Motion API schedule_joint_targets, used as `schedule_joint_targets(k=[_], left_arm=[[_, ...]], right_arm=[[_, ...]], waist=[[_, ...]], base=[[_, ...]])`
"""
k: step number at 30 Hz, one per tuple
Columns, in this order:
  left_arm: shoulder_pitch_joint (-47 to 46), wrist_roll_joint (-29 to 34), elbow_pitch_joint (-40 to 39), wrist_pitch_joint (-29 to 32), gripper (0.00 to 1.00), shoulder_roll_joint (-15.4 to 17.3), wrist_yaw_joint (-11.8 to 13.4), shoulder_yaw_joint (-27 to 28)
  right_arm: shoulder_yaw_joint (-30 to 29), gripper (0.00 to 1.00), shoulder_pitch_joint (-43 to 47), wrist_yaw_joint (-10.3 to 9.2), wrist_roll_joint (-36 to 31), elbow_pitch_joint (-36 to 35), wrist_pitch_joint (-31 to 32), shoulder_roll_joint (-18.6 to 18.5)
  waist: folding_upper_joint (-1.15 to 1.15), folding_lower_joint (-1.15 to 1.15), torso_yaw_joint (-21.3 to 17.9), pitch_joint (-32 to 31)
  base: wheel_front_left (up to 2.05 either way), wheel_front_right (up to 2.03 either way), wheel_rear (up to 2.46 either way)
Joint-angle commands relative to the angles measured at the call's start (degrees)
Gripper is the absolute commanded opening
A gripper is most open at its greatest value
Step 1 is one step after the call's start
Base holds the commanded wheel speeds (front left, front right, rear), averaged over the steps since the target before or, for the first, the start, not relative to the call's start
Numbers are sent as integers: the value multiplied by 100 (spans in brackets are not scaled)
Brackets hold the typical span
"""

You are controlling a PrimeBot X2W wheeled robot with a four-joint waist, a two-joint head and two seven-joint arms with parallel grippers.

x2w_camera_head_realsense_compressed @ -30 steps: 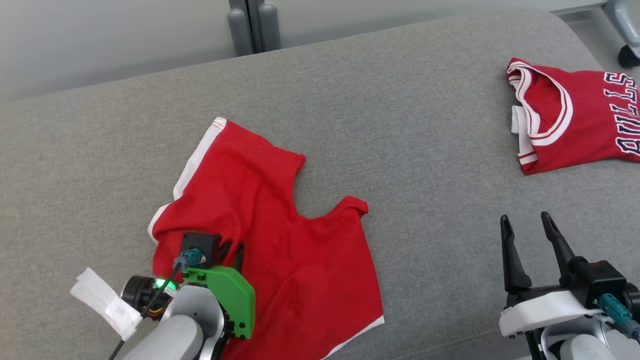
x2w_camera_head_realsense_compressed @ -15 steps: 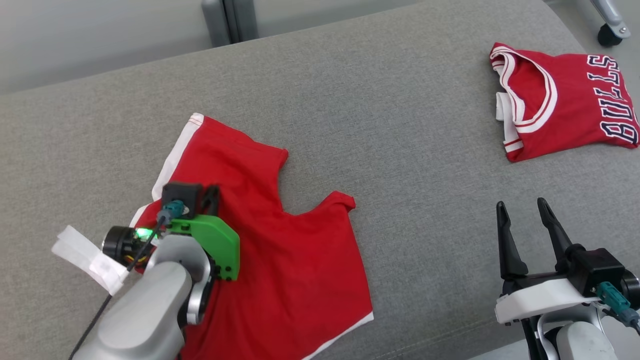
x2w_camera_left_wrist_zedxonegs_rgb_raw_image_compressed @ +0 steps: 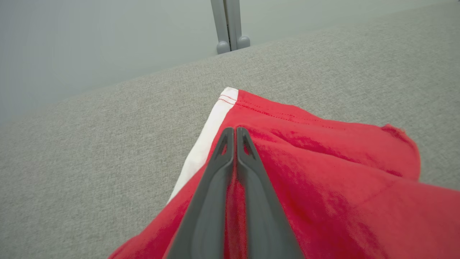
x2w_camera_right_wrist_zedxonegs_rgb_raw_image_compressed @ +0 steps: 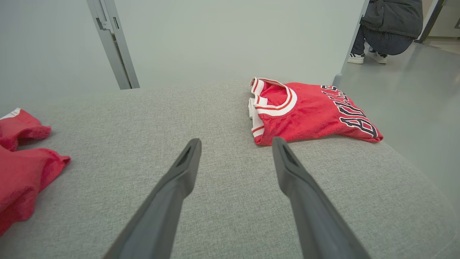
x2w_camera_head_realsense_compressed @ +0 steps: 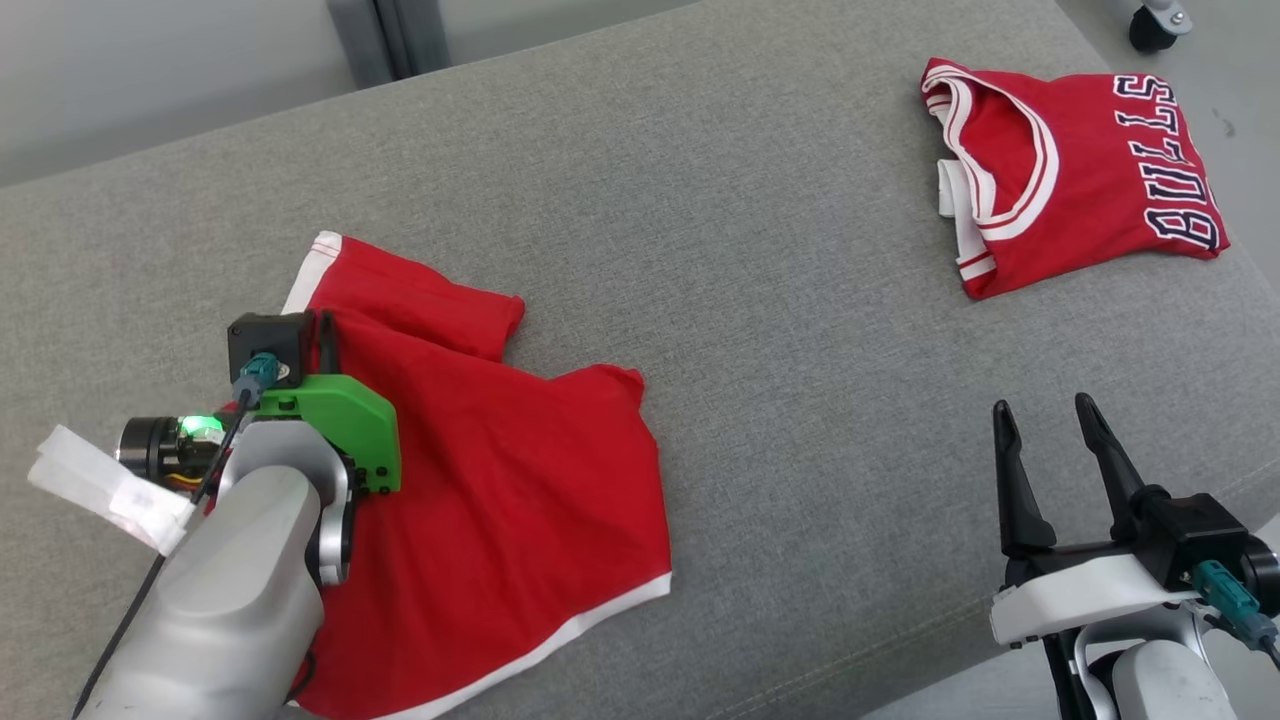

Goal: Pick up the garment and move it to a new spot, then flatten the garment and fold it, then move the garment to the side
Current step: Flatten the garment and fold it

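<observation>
The garment [x2w_camera_head_realsense_compressed: 500, 480] is a pair of red shorts with white side trim, lying rumpled on the left of the grey cushion [x2w_camera_head_realsense_compressed: 750, 250]. My left gripper [x2w_camera_head_realsense_compressed: 325, 325] is shut on a pinch of its red cloth near the white stripe. In the left wrist view the gripper [x2w_camera_left_wrist_zedxonegs_rgb_raw_image_compressed: 235, 129] has its fingers pressed together with garment [x2w_camera_left_wrist_zedxonegs_rgb_raw_image_compressed: 323, 172] fabric between them. My right gripper [x2w_camera_head_realsense_compressed: 1045, 415] hovers open at the lower right, nothing between its fingers, well away from the garment. The right wrist view shows the same gripper [x2w_camera_right_wrist_zedxonegs_rgb_raw_image_compressed: 235, 142] open, with the garment [x2w_camera_right_wrist_zedxonegs_rgb_raw_image_compressed: 21, 169] at the far left.
A folded red Bulls jersey [x2w_camera_head_realsense_compressed: 1080, 170] lies at the cushion's far right, also seen as the jersey [x2w_camera_right_wrist_zedxonegs_rgb_raw_image_compressed: 309, 111] ahead of the right gripper. The cushion's edge drops off at the lower right. A crouching person [x2w_camera_right_wrist_zedxonegs_rgb_raw_image_compressed: 390, 25] is on the floor beyond.
The left gripper has shut on the garment and drawn the cloth left and up, so the two legs have bunched together. The head camera has shifted; the right gripper stays open.
</observation>
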Motion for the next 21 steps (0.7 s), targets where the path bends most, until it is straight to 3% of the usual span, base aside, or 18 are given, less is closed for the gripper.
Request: schedule_joint_targets(k=[1,2,4,12,16,21], left_arm=[[-70,-26,192,-189,79,-16,-32,35],[-59,-28,317,-275,82,-33,-54,44],[-7,-107,543,-436,100,-102,-79,143],[373,-152,512,-672,100,-60,-64,340],[602,-4,-258,-695,100,-174,68,218],[1030,74,-1572,-150,100,-500,-91,-377]], right_arm=[[-1,100,-71,-9,-10,12,-15,-7],[-6,100,-67,-9,-19,19,-15,-7],[-31,100,-43,-9,-36,29,-14,-7],[-148,100,182,-9,-58,38,-15,-7],[-200,100,289,-9,-21,11,-15,-7],[-106,100,268,-9,14,12,-15,-8]], waist=[[0,0,-12,-8],[0,0,-9,-22],[0,0,16,-72],[0,0,153,-441],[0,0,234,-571],[0,0,205,-581]], base=[[0,0,0],[0,0,0],[0,0,0],[0,0,0],[0,0,0],[0,0,0]])
